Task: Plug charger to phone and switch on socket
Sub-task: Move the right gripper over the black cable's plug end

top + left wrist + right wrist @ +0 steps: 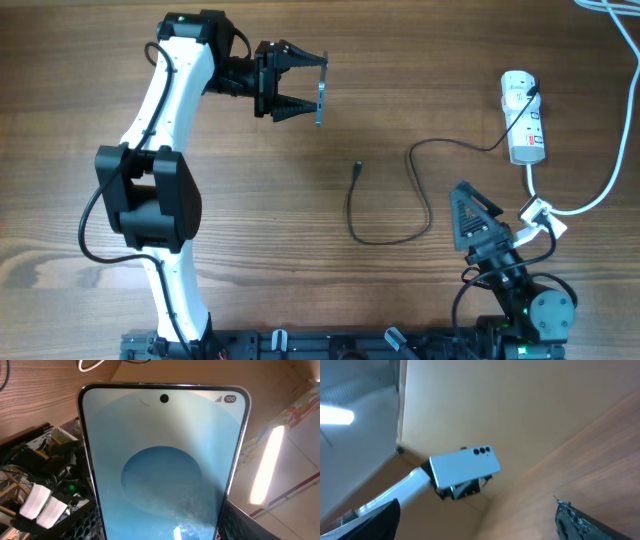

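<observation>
Nearest me, at five o'clock, my right gripper (472, 205) rests with fingers spread, empty. The charger (357, 172) loops on the table near centre. At eleven o'clock my left gripper (312, 88) clamps the phone (165, 470). The socket (523, 125) lies at two o'clock.

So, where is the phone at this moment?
Overhead view, upper middle: the phone stands on edge in the left pincer, up and left of the charger's plug.
</observation>
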{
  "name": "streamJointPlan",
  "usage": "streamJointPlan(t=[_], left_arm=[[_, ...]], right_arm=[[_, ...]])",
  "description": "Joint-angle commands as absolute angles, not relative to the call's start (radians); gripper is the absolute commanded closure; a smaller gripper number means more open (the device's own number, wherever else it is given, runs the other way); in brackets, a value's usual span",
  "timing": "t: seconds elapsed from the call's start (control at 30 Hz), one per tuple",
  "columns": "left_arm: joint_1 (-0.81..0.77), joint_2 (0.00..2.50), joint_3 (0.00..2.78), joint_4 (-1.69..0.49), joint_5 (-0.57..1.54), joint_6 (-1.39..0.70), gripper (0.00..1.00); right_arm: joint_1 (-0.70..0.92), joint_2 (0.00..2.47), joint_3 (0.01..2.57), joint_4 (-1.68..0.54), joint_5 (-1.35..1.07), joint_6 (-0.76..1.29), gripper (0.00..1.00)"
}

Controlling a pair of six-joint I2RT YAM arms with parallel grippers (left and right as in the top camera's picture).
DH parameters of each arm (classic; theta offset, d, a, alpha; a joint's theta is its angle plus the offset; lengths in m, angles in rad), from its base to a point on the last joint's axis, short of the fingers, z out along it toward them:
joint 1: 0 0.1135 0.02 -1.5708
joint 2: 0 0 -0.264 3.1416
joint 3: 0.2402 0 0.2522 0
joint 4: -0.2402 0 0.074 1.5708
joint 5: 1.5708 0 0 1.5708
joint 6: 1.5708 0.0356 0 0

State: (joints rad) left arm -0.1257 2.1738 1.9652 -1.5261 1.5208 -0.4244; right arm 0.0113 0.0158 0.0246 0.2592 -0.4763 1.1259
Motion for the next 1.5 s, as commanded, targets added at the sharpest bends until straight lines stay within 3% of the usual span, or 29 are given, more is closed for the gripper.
streamJointPlan(t=[0.0, 0.07, 0.27, 0.53, 0.63, 0.73, 0.8, 0.9, 1.03, 1.37, 1.47], left_arm=[[-0.121, 2.142, 1.987, -1.528, 1.577, -0.426, 0.36], [-0.121, 2.142, 1.987, -1.528, 1.577, -0.426, 0.36], [-0.121, 2.142, 1.987, -1.528, 1.577, -0.426, 0.36], [-0.121, 2.142, 1.987, -1.528, 1.577, -0.426, 0.36], [-0.121, 2.142, 1.987, -1.528, 1.577, -0.426, 0.36], [-0.121, 2.142, 1.987, -1.528, 1.577, -0.426, 0.36], [-0.121, 2.142, 1.987, -1.528, 1.577, -0.426, 0.36], [-0.121, 2.142, 1.987, -1.528, 1.577, -0.426, 0.36], [-0.121, 2.142, 1.987, -1.528, 1.577, -0.426, 0.36], [-0.121, 2.142, 1.987, -1.528, 1.577, -0.427, 0.36], [-0.121, 2.142, 1.987, -1.528, 1.577, -0.426, 0.36]], right_arm=[[0.01, 0.033, 0.126, 0.214, -0.541, 0.92, 0.0], [0.01, 0.078, 0.226, 0.126, -0.539, 0.733, 0.0], [0.01, 0.253, 0.48, -0.142, -0.532, 0.508, 0.0], [0.01, 0.636, 0.88, -0.528, -0.564, 0.368, 0.0], [0.01, 0.764, 0.939, -0.566, -0.626, 0.413, 0.0], [0.01, 0.861, 0.939, -0.563, -0.638, 0.768, 0.0], [0.01, 0.913, 0.939, -0.582, -0.678, 0.841, 0.0], [0.06, 1.001, 0.939, -0.442, -0.817, 0.706, 0.0], [0.168, 1.052, 0.939, -0.455, -0.724, 0.651, 0.0], [0.338, 1.336, 1.287, -0.978, -0.291, 0.55, 0.01], [0.337, 1.417, 1.318, -1.004, -0.285, 0.577, 0.0]])
